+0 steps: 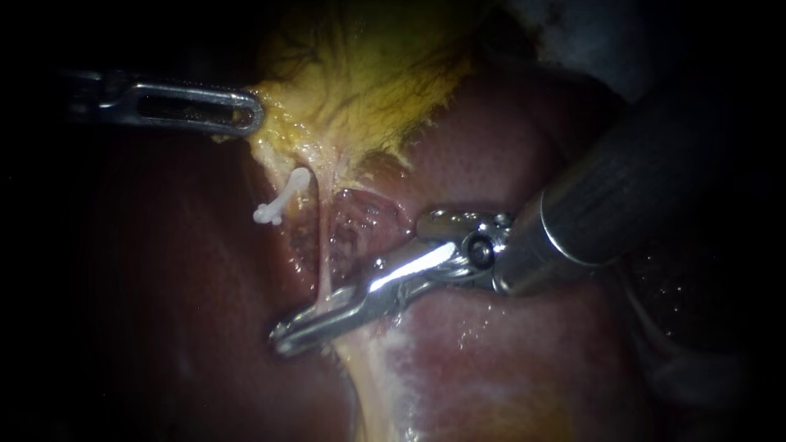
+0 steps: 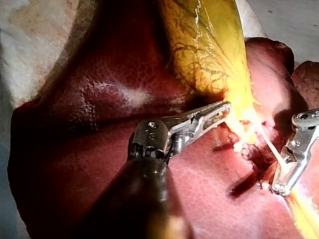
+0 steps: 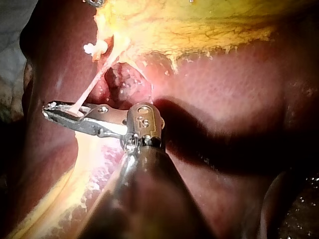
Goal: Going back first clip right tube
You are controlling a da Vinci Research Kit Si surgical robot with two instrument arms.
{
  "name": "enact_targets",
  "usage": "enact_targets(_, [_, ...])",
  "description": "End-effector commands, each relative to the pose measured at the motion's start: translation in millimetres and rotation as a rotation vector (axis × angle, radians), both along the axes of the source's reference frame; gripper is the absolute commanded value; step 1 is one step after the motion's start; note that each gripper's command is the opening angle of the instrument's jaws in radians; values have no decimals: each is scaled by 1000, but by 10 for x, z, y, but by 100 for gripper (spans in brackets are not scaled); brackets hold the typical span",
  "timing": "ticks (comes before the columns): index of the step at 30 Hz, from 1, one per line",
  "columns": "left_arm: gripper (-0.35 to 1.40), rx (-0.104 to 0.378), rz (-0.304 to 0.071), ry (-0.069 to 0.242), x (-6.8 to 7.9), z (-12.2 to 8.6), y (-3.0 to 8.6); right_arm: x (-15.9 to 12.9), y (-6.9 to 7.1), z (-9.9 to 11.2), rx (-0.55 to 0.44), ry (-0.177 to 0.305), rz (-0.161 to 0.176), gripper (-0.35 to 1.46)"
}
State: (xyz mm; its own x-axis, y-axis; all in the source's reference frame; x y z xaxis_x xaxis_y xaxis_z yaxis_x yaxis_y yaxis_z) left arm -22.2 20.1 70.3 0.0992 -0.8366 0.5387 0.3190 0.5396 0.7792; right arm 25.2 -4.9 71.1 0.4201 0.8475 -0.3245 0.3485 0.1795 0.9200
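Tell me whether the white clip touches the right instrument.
No: the clip lies clear of the right instrument, with bare tissue showing between them.

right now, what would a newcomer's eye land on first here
The white clip stands out most, sitting just below the yellow gallbladder. Next comes the shiny right instrument, its tip lying across the thin right tube over the red liver. The left instrument has its jaws gripping the gallbladder's edge at upper left.
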Motion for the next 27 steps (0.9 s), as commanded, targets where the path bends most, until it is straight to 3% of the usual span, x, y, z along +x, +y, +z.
enact_targets(1, [-35, 0, 0, 0, 0, 0, 0, 0, 0, 0, -14, 9, 4, -35])
enact_targets(3, [-35, 0, 0, 0, 0, 0, 0, 0, 2, 0, -53, 33, 14, -35])
enact_targets(4, [-35, 0, 0, 0, 0, 0, 0, 0, 3, 1, -58, 31, 24, -22])
enact_targets(6, [-35, 0, 0, 0, 0, 0, 0, 1, 6, 3, -72, 20, 47, 21])
enact_targets(8, [-35, 0, -2, 2, 1, 1, 0, 3, 7, 5, -130, -9, 81, 46])
enact_targets(11, [-35, 0, -2, 2, 1, 1, 1, 0, 6, 5, -225, -75, 143, 56])
enact_targets(13, [-35, 0, -2, 1, 2, 1, 1, -2, 5, 3, -324, -132, 215, 60])
enact_targets(21, [-35, -1, -3, 3, 5, 1, 0, -40, 9, -17, -575, -171, 386, 60])
enact_targets(24, [-35, -1, -3, 3, 5, 1, 1, -56, 12, -27, -625, -193, 422, 60])
enact_targets(27, [-35, -1, -3, 3, 5, 1, 1, -70, 14, -36, -664, -211, 418, 60])
